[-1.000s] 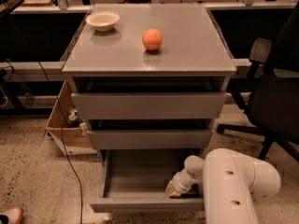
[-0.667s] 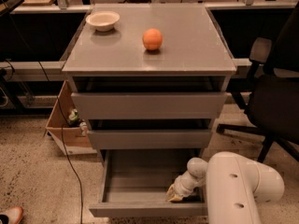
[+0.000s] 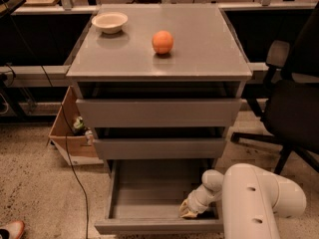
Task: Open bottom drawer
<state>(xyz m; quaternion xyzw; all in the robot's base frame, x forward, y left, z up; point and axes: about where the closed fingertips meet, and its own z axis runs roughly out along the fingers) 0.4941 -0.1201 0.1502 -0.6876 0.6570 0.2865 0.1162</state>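
The bottom drawer of the grey cabinet stands pulled out toward me, its plain grey tray showing and its slim front panel near the lower edge of the camera view. The middle drawer and the top drawer above it are pushed in. My gripper reaches down from the white arm into the right front corner of the bottom drawer's tray, just behind the front panel.
A white bowl and an orange sit on the cabinet top. A cardboard box stands left of the cabinet with a black cable across the floor. A black office chair stands to the right.
The bottom drawer has slid a little further out toward me, and my gripper has moved with it toward the lower edge of the view.
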